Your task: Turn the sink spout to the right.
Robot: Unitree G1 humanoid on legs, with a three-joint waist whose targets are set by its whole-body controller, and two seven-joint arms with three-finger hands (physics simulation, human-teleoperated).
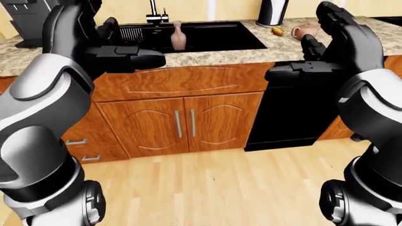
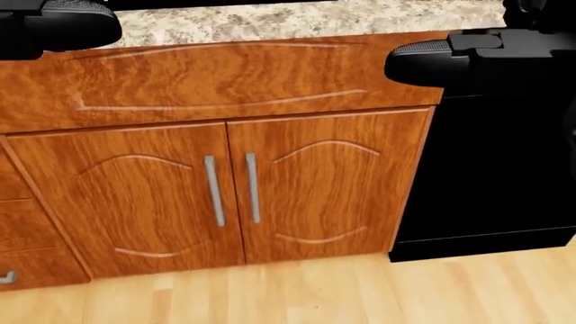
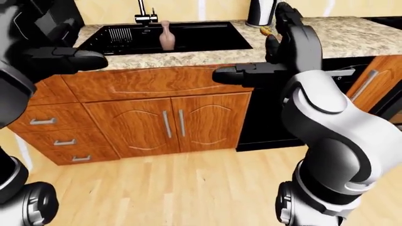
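Observation:
The black sink (image 1: 207,36) is set in the speckled counter at the top of the left-eye view. Its faucet (image 1: 152,13) stands at the basin's far rim, and the spout runs up out of the picture, so I cannot tell which way it points. A pinkish bottle (image 1: 178,37) stands in the basin. My left hand (image 1: 147,59) hovers level with the counter's near edge, left of the sink, fingers stretched out and open. My right hand (image 1: 279,74) hangs open over the dishwasher's top edge, right of the sink. Both hands hold nothing and are well short of the faucet.
Wooden double cabinet doors (image 2: 225,189) sit under the sink, with drawers (image 1: 81,146) to their left and a black dishwasher (image 2: 495,169) to their right. On the counter right of the sink are a dark canister (image 1: 271,12) and small food items (image 1: 277,31). A wooden floor (image 1: 213,179) lies below.

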